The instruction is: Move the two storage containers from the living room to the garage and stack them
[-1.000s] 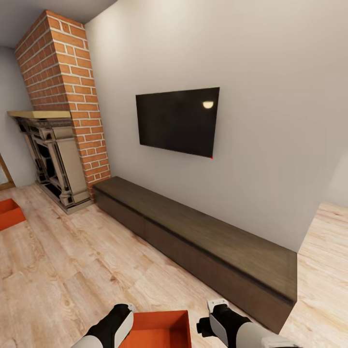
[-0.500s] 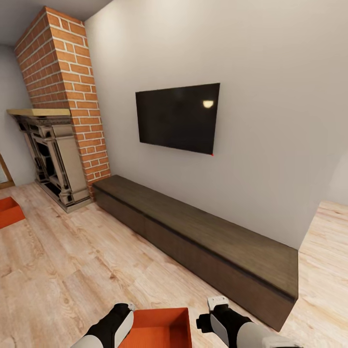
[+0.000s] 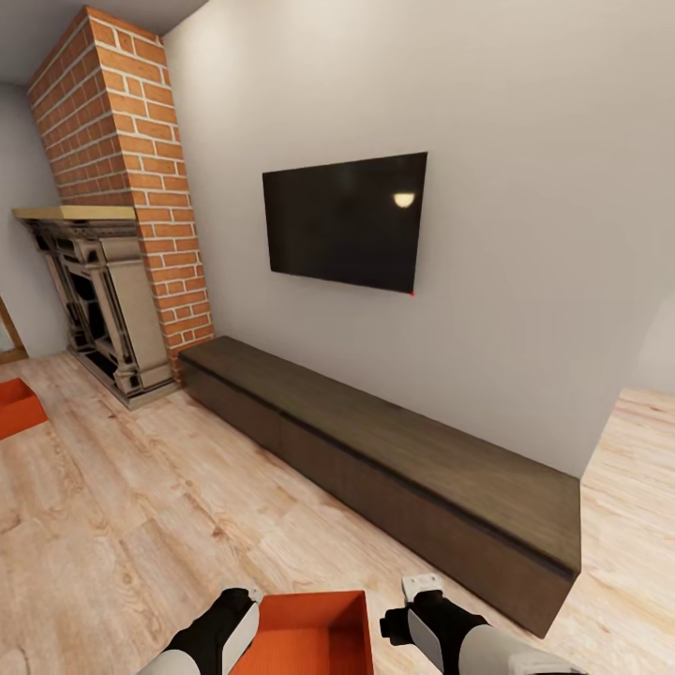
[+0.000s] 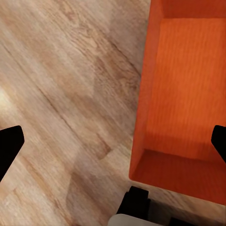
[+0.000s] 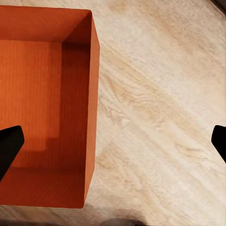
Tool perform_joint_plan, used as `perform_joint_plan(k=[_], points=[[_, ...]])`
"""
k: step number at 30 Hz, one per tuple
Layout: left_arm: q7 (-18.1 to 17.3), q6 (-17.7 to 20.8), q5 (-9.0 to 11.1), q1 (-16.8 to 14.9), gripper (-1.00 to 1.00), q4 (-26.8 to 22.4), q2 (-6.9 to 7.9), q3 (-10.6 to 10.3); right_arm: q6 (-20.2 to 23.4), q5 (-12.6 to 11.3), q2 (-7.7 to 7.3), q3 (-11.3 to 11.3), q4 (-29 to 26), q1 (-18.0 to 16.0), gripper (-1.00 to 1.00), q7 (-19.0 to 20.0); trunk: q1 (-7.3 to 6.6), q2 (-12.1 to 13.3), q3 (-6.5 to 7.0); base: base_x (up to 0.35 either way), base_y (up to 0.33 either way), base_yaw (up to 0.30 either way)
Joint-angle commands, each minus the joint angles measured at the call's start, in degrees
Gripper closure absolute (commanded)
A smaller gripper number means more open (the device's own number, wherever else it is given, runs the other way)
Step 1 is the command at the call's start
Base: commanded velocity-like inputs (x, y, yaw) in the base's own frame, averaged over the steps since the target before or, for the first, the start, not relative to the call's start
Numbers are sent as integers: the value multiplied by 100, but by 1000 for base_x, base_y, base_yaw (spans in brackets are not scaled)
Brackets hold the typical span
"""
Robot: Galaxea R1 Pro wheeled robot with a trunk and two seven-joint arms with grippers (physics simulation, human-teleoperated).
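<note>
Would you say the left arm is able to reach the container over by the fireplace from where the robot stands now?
Probably not: that container lies far off across the floor near the fireplace, while the left end effector hangs beside the near container.

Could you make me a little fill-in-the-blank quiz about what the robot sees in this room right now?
1. The orange box between the robot's two arms has no ____.
2. The black TV hangs on the wall above a long dark ____.
3. The chimney over the fireplace is built of red ____.
4. A second orange box sits on the ____ floor at the left edge of the head view.

Missing words: lid; cabinet; brick; wood
</note>
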Motion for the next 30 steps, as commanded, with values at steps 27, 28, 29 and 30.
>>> perform_joint_plan(k=[27, 28, 29, 30], points=[[32, -111, 64, -1, -100, 0, -15, -33, -32, 53, -4, -17, -7, -1, -100, 340, 593, -1087, -491, 0, 0, 0], [32, -202, 64, -1, -100, 4, -15, -35, -32, 53, -2, -16, -7, -1, -100, 340, 615, -1127, -509, 0, 0, 0], [32, -222, 64, -2, -100, 5, -15, -33, -32, 53, -1, -17, -7, -1, -100, 340, 637, -1168, -527, 0, 0, 0], [32, -262, 64, -2, -100, 6, -15, -32, -32, 53, -3, -18, -7, -1, -100, 340, 659, -1208, -545, 0, 0, 0]])
